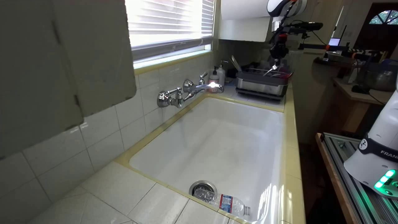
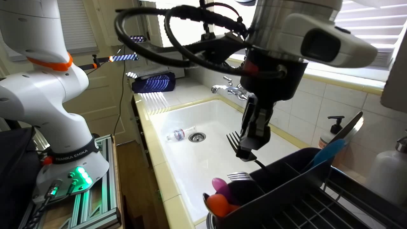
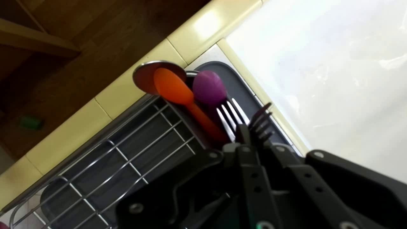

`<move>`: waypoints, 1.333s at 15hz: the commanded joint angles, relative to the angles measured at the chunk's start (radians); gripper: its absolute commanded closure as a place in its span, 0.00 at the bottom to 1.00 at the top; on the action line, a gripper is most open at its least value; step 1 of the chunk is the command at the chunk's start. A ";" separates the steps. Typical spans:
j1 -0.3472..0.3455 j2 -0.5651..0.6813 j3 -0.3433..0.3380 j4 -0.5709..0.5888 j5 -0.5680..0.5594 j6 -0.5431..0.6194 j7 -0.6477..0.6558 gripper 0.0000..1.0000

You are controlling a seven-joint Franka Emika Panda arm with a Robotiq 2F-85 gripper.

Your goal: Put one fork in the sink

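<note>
My gripper [image 2: 248, 153] is shut on a dark-looking fork [image 2: 234, 142] above the cutlery holder at the rack's edge. In an exterior view the tines point up and away while the handle slopes down toward the holder; its lower end is hidden. From the wrist, the same fork [image 3: 258, 115] shows only its tines beyond the fingertips. A second, silver fork [image 2: 240, 176] leans in the holder close beside the gripper. The sink [image 1: 224, 146], a deep white basin with a yellow tiled rim, lies right alongside the rack.
The grey dish rack [image 1: 261, 84] holds an orange spoon [image 3: 173, 86], a purple spoon [image 3: 209, 87] and a large knife [image 2: 351, 127]. A plastic bottle [image 1: 231, 203] lies by the drain. The chrome tap [image 1: 206, 87] juts over the basin; soap bottles [image 1: 221, 74] stand behind.
</note>
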 commanded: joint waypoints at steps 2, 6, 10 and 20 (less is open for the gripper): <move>0.052 -0.128 0.004 -0.078 -0.129 0.010 -0.078 0.99; 0.071 -0.204 0.003 -0.124 -0.196 0.021 -0.130 0.99; 0.108 -0.291 0.001 -0.159 -0.235 0.052 -0.161 0.99; 0.239 -0.417 0.037 -0.230 -0.216 0.034 -0.243 0.99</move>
